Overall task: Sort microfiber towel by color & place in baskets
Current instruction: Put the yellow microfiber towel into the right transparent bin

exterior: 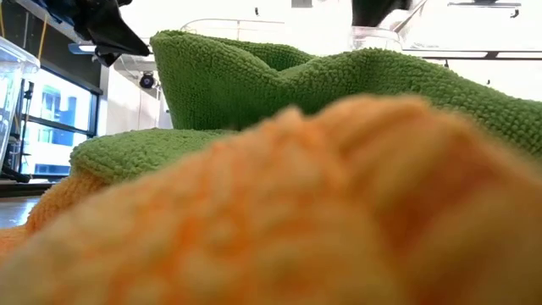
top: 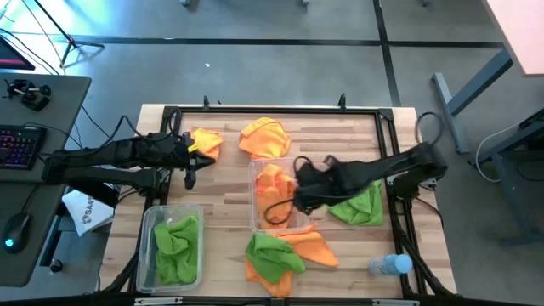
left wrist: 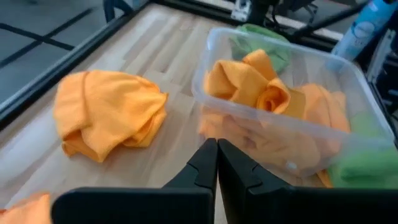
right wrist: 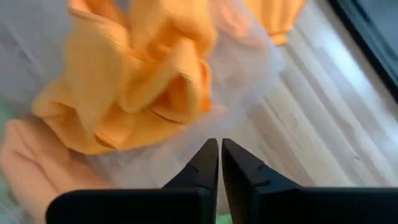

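Note:
My right gripper (top: 299, 189) is shut and hovers over the middle clear basket (top: 257, 223), which holds orange towels (right wrist: 130, 81). Nothing is between its fingers (right wrist: 219, 155). My left gripper (top: 189, 166) is shut too and stays above the table near the far left, beside an orange towel (top: 205, 141). Its wrist view shows another loose orange towel (left wrist: 109, 112) and the middle basket (left wrist: 249, 121). The left clear basket (top: 150, 246) holds green towels (top: 177, 248). A green towel (top: 364, 206) lies under the right arm. Green (top: 272, 253) and orange (top: 314, 248) towels are piled at the near edge.
A clear water bottle with a blue cap (top: 389, 265) lies at the near right corner. A dark frame (top: 280, 109) runs along the table's edges. The orange (exterior: 279, 220) and green (exterior: 279, 76) pile fills the low view. Bare wood shows between the baskets and at far right.

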You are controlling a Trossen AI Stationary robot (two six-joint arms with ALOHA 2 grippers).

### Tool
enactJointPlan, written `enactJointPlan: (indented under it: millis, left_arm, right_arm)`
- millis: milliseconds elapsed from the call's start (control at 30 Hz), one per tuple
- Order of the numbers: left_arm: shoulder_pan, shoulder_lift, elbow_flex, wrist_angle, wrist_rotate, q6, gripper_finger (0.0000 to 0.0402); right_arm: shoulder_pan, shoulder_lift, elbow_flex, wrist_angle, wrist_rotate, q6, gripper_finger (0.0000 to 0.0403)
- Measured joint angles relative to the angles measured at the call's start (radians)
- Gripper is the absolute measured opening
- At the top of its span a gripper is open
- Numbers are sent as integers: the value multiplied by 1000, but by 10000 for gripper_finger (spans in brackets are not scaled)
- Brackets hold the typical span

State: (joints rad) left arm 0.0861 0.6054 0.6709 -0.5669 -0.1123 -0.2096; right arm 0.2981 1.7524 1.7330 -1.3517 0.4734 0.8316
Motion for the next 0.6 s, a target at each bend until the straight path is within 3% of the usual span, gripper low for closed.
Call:
enactJointPlan:
  millis: [133, 367, 600]
  left_arm:
    - [0, 18, 0, 40, -98, -28, 31]
    - [1, 69, 1, 133, -368, -199, 81]
    - [125, 216, 71, -25, -426, -361, 83]
  right_arm:
    - [39, -172, -198, 79, 60, 83, 3]
    - [46, -523, -579, 246, 113, 186, 2]
    - [-38, -803, -835, 363, 67, 149, 1]
